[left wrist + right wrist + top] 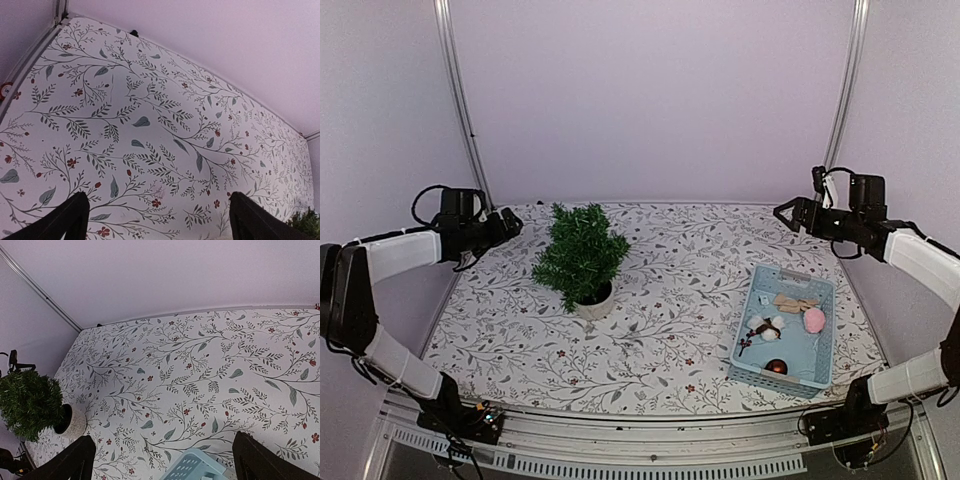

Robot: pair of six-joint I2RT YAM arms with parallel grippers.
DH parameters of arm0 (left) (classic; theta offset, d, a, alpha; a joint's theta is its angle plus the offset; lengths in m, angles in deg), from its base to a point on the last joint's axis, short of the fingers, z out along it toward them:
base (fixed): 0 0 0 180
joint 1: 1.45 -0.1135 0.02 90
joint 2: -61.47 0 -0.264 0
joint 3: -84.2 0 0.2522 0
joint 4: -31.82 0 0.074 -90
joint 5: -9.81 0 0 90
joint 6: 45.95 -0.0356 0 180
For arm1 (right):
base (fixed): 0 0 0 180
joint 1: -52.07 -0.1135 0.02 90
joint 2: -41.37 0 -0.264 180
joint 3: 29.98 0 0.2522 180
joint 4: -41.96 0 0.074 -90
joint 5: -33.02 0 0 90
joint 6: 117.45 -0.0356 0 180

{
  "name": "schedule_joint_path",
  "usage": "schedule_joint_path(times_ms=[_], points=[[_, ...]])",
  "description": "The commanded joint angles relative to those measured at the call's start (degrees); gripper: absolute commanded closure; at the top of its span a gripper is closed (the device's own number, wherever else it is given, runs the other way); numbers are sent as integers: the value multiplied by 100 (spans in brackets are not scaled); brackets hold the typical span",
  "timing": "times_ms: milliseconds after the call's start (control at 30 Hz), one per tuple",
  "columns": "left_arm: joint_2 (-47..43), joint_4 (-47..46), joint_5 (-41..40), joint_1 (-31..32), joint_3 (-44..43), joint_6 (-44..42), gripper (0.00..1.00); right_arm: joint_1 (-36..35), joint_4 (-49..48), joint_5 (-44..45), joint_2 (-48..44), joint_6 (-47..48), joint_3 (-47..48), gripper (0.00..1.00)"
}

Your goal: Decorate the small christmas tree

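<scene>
The small christmas tree [579, 254] stands in its round white pot [595, 302] left of the table's middle; the right wrist view shows the tree [27, 402] at the far left, and its tip [306, 222] peeks into the left wrist view's lower right corner. My left gripper [510, 224] hovers open at the back left, just left of the tree, nothing between its fingers [70, 217]. My right gripper [790, 215] hangs open at the back right, above and behind a light blue basket [817, 290], its fingers [255, 460] empty.
The blue basket holds ornaments: a pink ball [814, 319], a white tufted piece [763, 327], a tan wooden piece [794, 301] and a dark red ball [776, 366]. The basket's corner [192, 467] shows below the right gripper. A floral cloth [670, 300] covers the table; metal posts [460, 100] stand at the back corners.
</scene>
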Motion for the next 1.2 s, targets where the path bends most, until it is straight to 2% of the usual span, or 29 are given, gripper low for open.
schedule_joint_path(times_ms=[0, 267, 467, 600, 800, 933, 1167], points=[[-162, 60, -161, 139, -89, 75, 1, -83, 626, -213, -37, 150, 217, 1], [73, 396, 83, 195, -167, -71, 1, -316, 1428, 220, -147, 224, 16, 1], [163, 399, 286, 317, -120, -123, 1, -504, 1532, 437, -129, 93, -350, 1], [132, 288, 271, 415, -9, -52, 1, -717, 1596, 747, 220, 88, -358, 2], [198, 251, 319, 457, -1, -26, 1, -875, 1731, 1092, 1069, 67, 11, 11], [235, 248, 346, 471, -21, -26, 1, -906, 1759, 1138, 1324, 34, 18, 22], [383, 179, 308, 475, -71, -22, 1, -896, 1688, 1872, 1849, 277, 331, 32]])
